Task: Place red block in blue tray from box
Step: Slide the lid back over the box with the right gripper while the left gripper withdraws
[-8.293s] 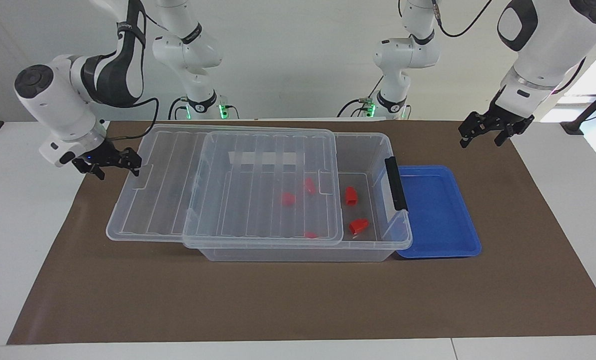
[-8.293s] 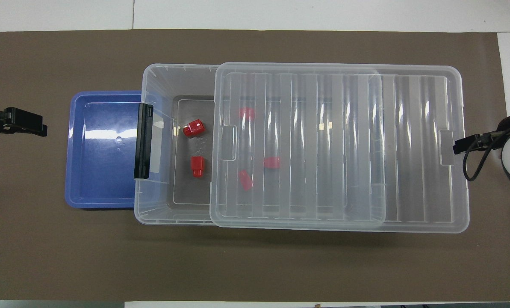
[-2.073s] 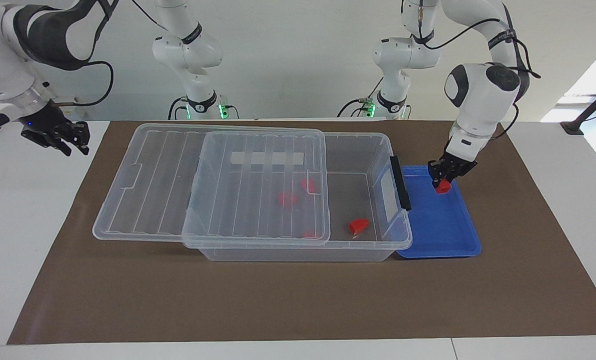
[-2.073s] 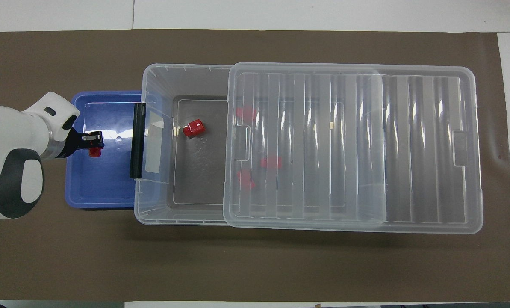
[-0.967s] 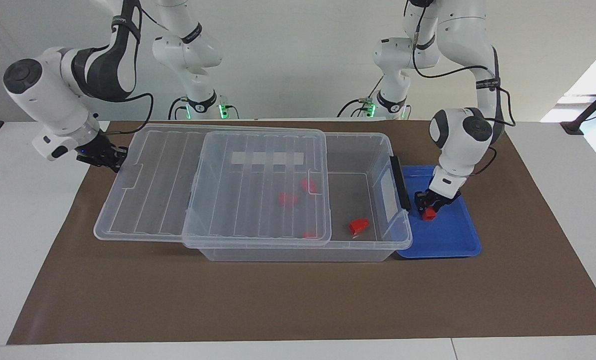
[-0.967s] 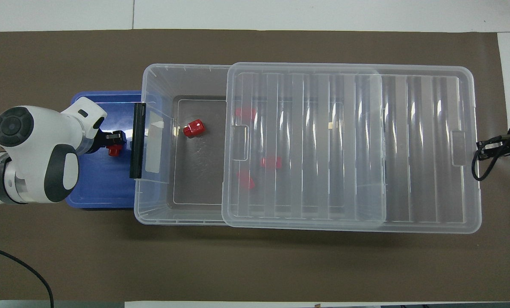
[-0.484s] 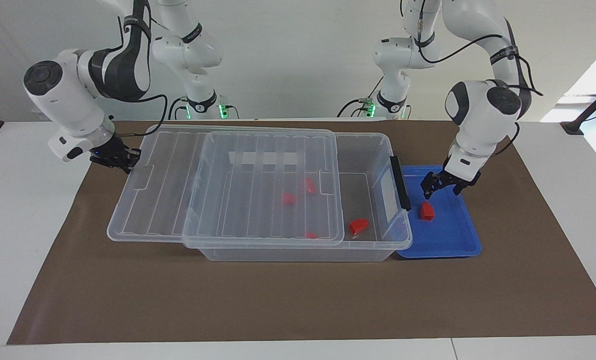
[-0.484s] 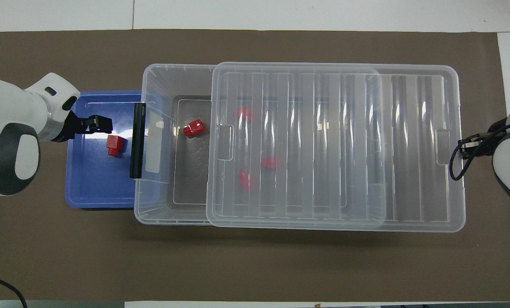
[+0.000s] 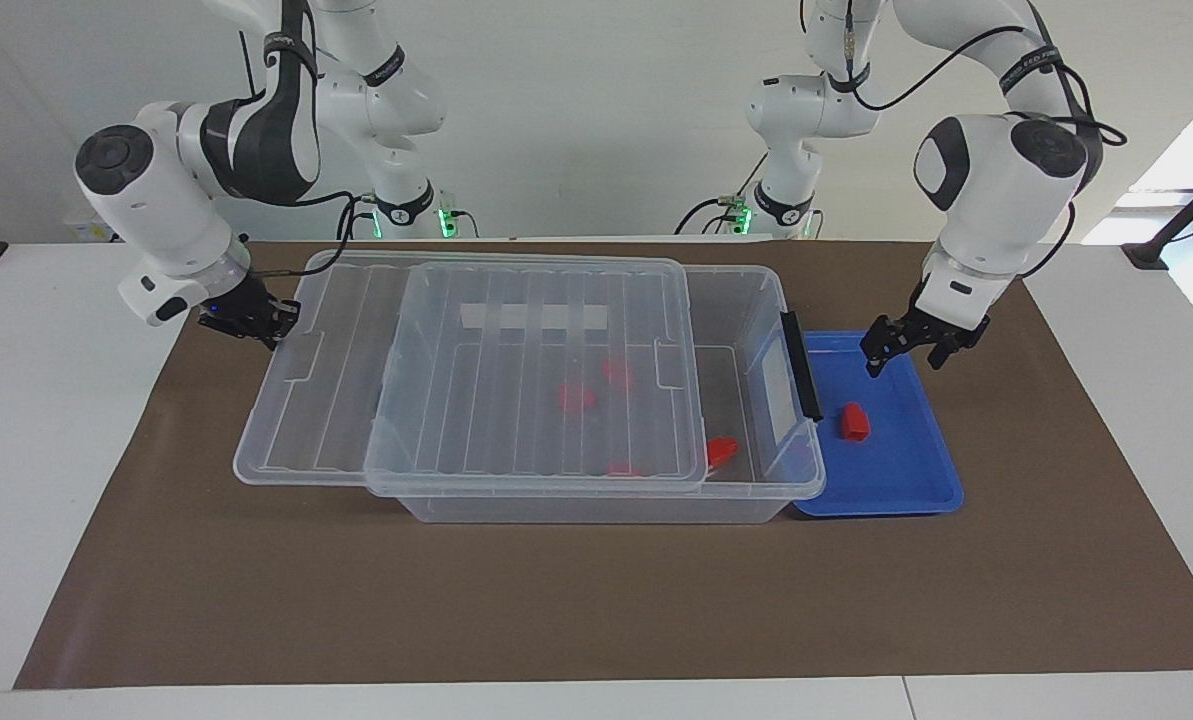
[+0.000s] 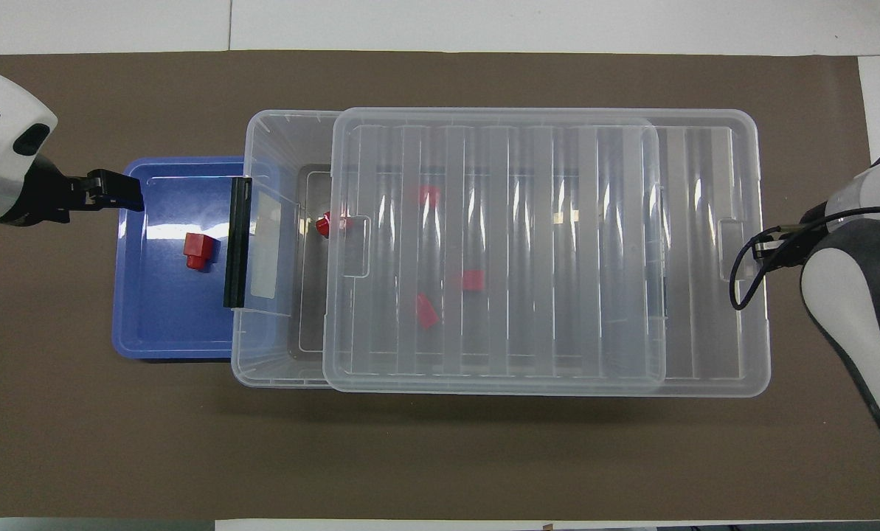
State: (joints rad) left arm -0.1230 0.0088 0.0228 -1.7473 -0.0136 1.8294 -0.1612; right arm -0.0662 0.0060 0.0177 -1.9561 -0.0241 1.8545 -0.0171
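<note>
One red block (image 9: 853, 422) (image 10: 198, 251) lies on the floor of the blue tray (image 9: 931, 480) (image 10: 133, 317), free of any gripper. My left gripper (image 9: 904, 358) (image 10: 131, 198) hangs open and empty over the tray's edge farthest from the clear box. The clear box (image 9: 761, 290) (image 10: 262, 136) holds several more red blocks; one (image 9: 721, 450) (image 10: 324, 223) peeks out at the lid's edge. The ribbed lid (image 9: 516, 420) (image 10: 543, 251) covers most of the box. My right gripper (image 9: 268, 325) (image 10: 763, 248) is shut, its tips against the lid's end toward the right arm's side.
The box's black latch (image 9: 801, 365) (image 10: 237, 243) stands between the box's open strip and the tray. A brown mat (image 9: 596, 600) covers the table under everything.
The left gripper opened, left the red block in the tray and rose back over the tray's edge. The right gripper slid the lid toward the left arm's end, covering more of the box.
</note>
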